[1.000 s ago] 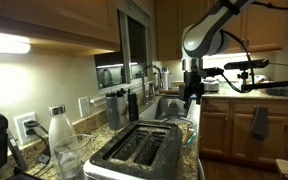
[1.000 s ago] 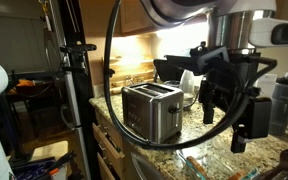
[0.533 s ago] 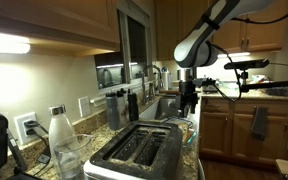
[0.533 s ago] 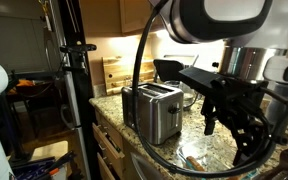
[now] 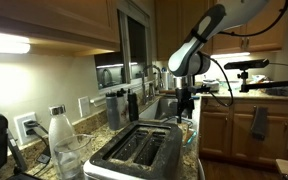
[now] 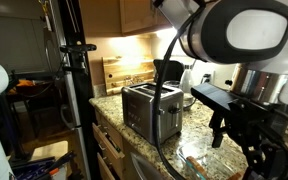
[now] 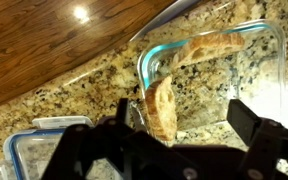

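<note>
**Wrist view.** My end effector [image 7: 172,140] hangs over the granite bench [image 7: 74,100] with its fingers [image 7: 256,128] spread wide, gripping nothing. Directly below it stands a glass dish [image 7: 274,60] holding bread. One slice [image 7: 162,108] stands on edge, seen between my fingers. A second slice [image 7: 219,45] lies beyond it along the dish's far wall. The glass walls enclose both slices on every side. Just outside the dish, under my other finger, rests a blue-rimmed lid [image 7: 29,150].

**Exterior views.** A toaster [image 6: 154,108] stands on the bench near my end effector but apart from it. Well beyond the toaster, farthest from my end effector, stands a clear bottle [image 5: 59,130].
</note>
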Robot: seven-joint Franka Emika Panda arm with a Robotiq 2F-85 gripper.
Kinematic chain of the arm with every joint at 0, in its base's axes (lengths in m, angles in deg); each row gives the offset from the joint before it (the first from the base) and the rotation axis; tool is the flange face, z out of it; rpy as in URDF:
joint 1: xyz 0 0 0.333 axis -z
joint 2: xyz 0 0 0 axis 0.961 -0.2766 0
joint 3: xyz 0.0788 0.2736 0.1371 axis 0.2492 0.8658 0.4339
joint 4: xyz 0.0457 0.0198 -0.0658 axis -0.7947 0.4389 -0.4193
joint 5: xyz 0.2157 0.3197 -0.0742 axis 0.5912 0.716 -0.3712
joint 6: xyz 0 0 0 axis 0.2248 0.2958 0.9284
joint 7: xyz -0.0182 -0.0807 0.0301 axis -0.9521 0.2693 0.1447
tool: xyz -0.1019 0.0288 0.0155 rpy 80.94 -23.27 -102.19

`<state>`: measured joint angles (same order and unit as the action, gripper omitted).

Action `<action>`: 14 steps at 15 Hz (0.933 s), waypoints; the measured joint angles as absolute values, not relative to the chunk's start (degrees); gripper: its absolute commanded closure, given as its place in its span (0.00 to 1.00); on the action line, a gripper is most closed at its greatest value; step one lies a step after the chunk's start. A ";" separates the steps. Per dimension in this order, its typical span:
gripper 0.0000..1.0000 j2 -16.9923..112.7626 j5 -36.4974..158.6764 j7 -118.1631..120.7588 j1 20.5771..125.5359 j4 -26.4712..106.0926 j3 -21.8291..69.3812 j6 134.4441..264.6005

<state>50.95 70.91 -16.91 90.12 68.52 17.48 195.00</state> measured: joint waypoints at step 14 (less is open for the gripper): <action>0.58 44.39 72.85 -18.14 90.61 63.17 17.71 194.90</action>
